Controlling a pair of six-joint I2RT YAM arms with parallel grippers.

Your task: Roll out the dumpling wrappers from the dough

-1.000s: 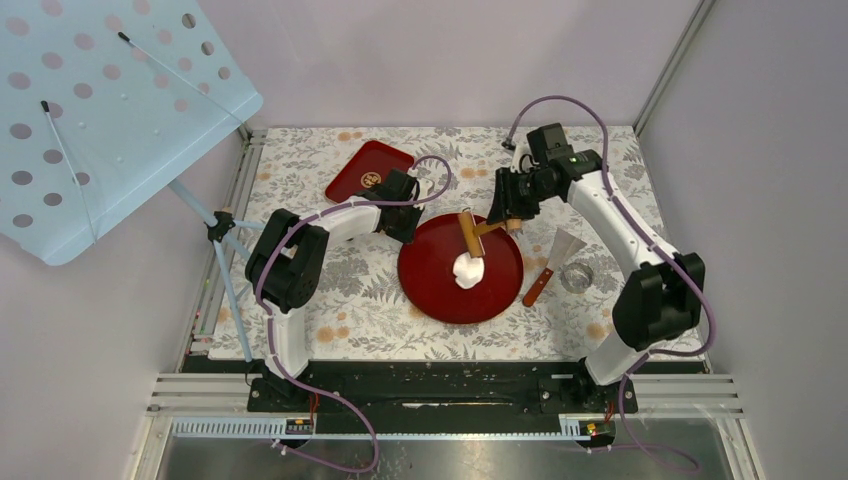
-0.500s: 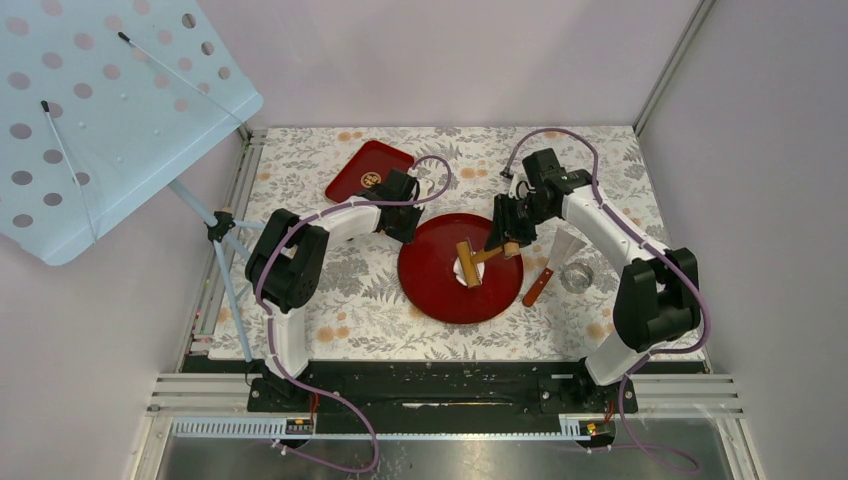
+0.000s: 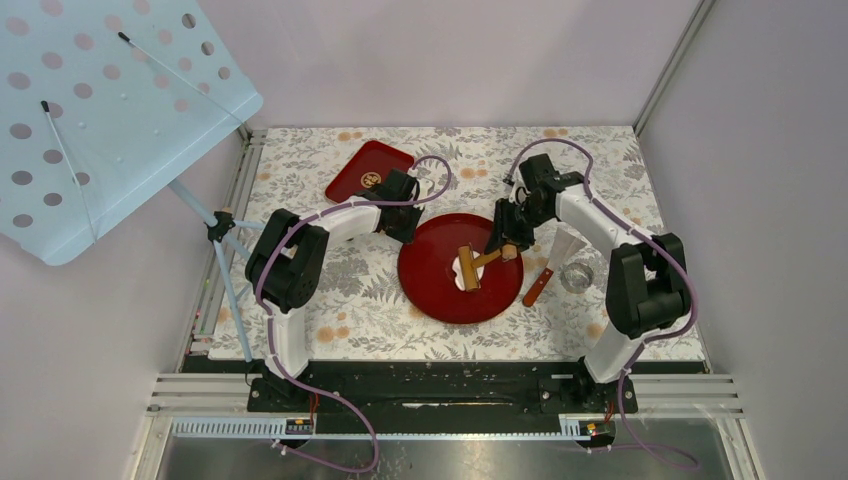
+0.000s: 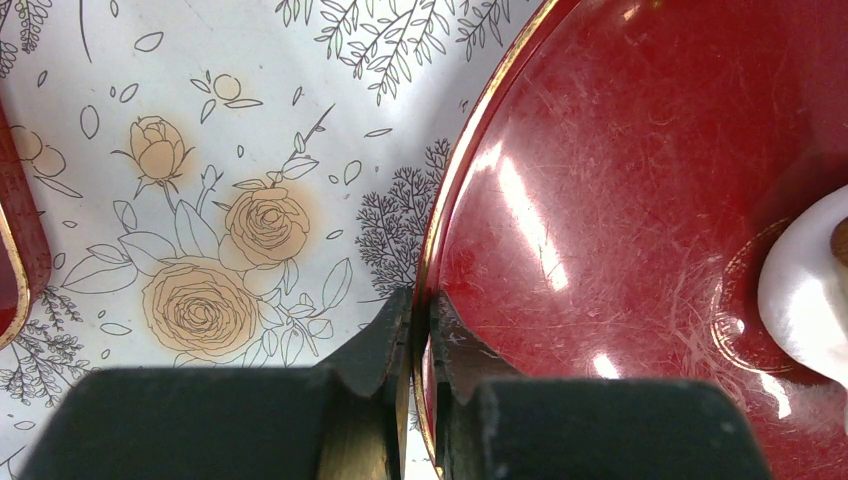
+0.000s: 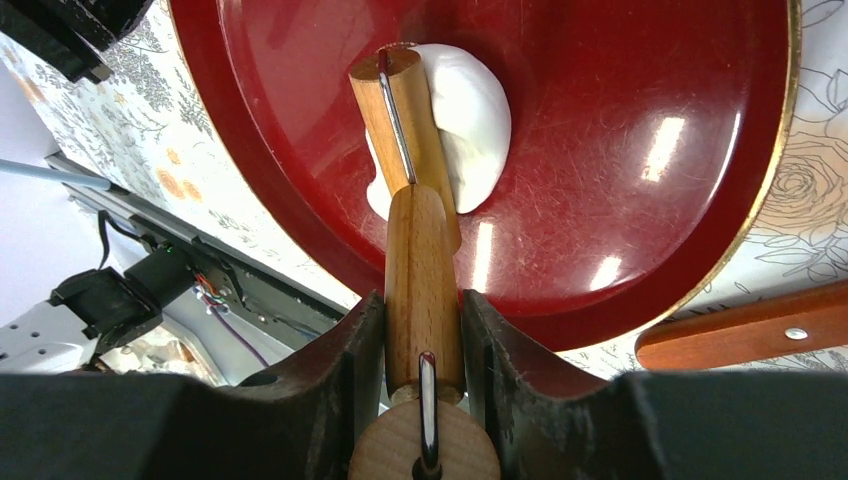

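A small white roundish dumpling wrapper (image 5: 475, 110) lies near the middle of the round red plate (image 3: 430, 285). A wooden roller (image 3: 467, 266) lies across the wrapper and hides most of it in the top view. My right gripper (image 5: 422, 320) is shut on the roller's wooden handle (image 5: 420, 250) over the plate's far right part (image 3: 508, 247). My left gripper (image 4: 420, 310) is shut on the plate's gold rim at its far left edge (image 3: 408, 228). The wrapper's edge shows at the right of the left wrist view (image 4: 800, 290).
A scraper with a wooden handle (image 3: 548, 270) and a metal ring cutter (image 3: 576, 276) lie right of the plate. A small red rectangular tray (image 3: 368, 170) sits at the back left. A blue perforated panel on a stand (image 3: 100, 110) overhangs the left side.
My right gripper has drawn the roller from the wrapper's far edge toward the near side, onto the wrapper. The right arm has folded in. The left gripper has not moved.
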